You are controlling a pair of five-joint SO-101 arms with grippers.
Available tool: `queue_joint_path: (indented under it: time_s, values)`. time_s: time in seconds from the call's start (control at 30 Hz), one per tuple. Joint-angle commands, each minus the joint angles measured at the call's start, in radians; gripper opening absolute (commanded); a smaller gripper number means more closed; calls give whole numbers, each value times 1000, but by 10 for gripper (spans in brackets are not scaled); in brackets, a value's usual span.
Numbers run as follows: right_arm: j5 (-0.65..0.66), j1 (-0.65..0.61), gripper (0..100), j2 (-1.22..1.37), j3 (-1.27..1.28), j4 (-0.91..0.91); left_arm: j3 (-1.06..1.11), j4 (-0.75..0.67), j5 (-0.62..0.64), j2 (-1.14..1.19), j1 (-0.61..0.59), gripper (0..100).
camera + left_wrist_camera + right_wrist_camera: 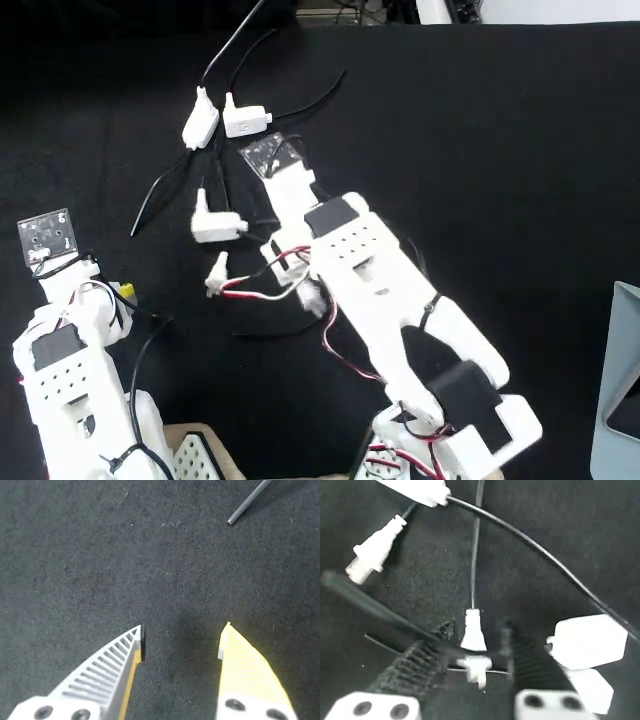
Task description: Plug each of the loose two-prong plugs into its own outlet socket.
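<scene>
The right arm (380, 290) stretches from the near edge across the black counter (500, 150). Its tool (268, 155) sits among white connectors and black cables.

In the right wrist view this right tool (476, 627) is spread, with one dark finger (422, 660) on each side of a small white plug (472, 640) lying on the counter. The plug's thin cable (475, 555) runs straight away from the tool. A gap shows on both sides of the plug, though blur hides whether either finger touches it. Two broad connectors (590, 640) lie just beside one finger, and a slim plug (375, 547) lies farther off on the other side.

From above, two far connectors (245, 121) lie just beside each other beyond the right tool. An angled connector (215, 225) lies nearer, beside the arm.

The left arm (60, 370) stands at the near left corner, well apart from the cluster. Its left tool (183, 630) is spread, with a grey finger (115, 665) and a yellow finger (240, 665) over bare counter. A cable end (245, 507) lies ahead of it.
</scene>
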Motion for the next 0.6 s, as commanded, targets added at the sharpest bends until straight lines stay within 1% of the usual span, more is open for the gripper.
queue_joint_path:
  time_s: [0.0, 0.1, 0.2, 0.3, 0.37, 0.47, 0.57]
  values:
    - [-21, -14, 183, -51, -7, -20, -2, -17, 3, -15, 1, 249]
    - [-21, -14, 146, -104, -13, 2, -2, -17, 3, -15, 1, 249]
    - [-21, -14, 120, -166, -12, 61, -2, -17, 3, -15, 1, 249]
    - [-29, -17, 116, -200, -4, 147, -2, -17, 3, -15, 1, 249]
    - [-31, -38, 116, -202, 24, 169, -2, -17, 3, -15, 1, 249]
    - [-89, -89, 116, -202, 97, 126, -2, -17, 3, -15, 1, 249]
    - [-120, -160, 114, -202, 165, 63, -2, -17, 3, -15, 1, 249]
